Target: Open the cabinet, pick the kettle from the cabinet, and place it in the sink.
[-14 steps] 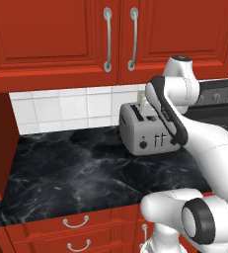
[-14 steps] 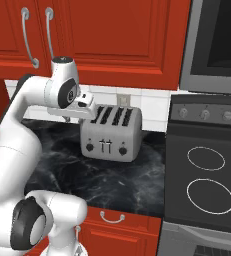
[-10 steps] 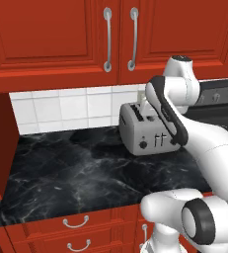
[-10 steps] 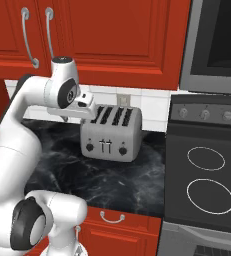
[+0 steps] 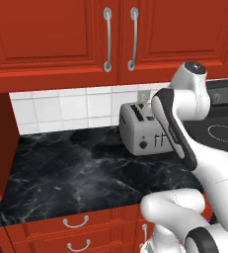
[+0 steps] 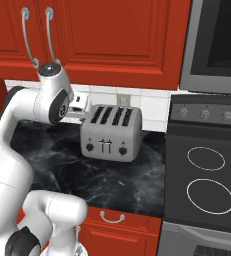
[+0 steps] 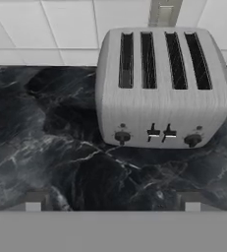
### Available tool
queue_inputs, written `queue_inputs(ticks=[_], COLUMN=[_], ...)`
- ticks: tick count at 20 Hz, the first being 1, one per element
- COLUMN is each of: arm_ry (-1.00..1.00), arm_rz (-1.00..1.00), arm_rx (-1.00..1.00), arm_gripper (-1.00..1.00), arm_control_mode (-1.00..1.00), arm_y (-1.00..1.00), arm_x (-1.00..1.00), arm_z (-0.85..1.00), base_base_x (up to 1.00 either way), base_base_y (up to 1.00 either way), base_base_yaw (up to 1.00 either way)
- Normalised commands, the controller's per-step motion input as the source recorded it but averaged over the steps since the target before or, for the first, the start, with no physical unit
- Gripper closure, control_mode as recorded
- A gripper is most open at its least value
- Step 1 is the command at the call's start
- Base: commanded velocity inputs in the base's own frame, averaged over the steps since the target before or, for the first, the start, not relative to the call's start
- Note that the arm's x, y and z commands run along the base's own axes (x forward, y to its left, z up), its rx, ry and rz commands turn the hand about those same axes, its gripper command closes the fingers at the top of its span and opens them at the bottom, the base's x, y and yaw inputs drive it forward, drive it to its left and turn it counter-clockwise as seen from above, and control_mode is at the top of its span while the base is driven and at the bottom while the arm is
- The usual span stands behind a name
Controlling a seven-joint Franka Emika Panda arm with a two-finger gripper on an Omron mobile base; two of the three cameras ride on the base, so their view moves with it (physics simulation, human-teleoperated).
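Arm has moved since the earlier frames; now over the surface.
Cabinet shut, upper frame; kettle presumably inside. Fingers spread, empty, above toaster. Should rise squarely to one bar handle.

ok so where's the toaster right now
The toaster sits on the black counter against the white tile wall, just left of the stove and below the closed cabinet.

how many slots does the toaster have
4. The toaster has four long slots side by side across its top, running front to back; the right base view shows the same four. It sits on the black marble counter against the tiled wall.
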Motion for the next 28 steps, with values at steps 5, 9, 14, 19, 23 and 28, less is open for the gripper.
queue_inputs(ticks=[5, 9, 14, 19, 23, 28], arm_ry=[-0.12, 0.0, -0.02, -0.16, -0.23, -0.15], arm_rz=[-0.02, -0.07, -0.04, -0.01, 0.0, 0.0], arm_rx=[-0.01, -0.03, -0.05, -0.05, 0.0, 0.0], arm_gripper=[-1.0, -1.0, -1.0, -1.0, -1.0, -1.0], arm_control_mode=[-1.0, -1.0, -1.0, -1.0, -1.0, -1.0], arm_y=[0.12, 0.16, 0.16, 0.12, 0.1, 0.15], arm_x=[-0.21, -0.11, -0.1, -0.11, -0.16, -0.1], arm_z=[0.25, 0.32, 0.31, 0.28, 0.27, 0.3], base_base_x=[0.0, 0.0, 0.0, 0.0, 0.0, 0.0], base_base_y=[0.0, 0.0, 0.0, 0.0, 0.0, 0.0], base_base_yaw=[0.0, 0.0, 0.0, 0.0, 0.0, 0.0])
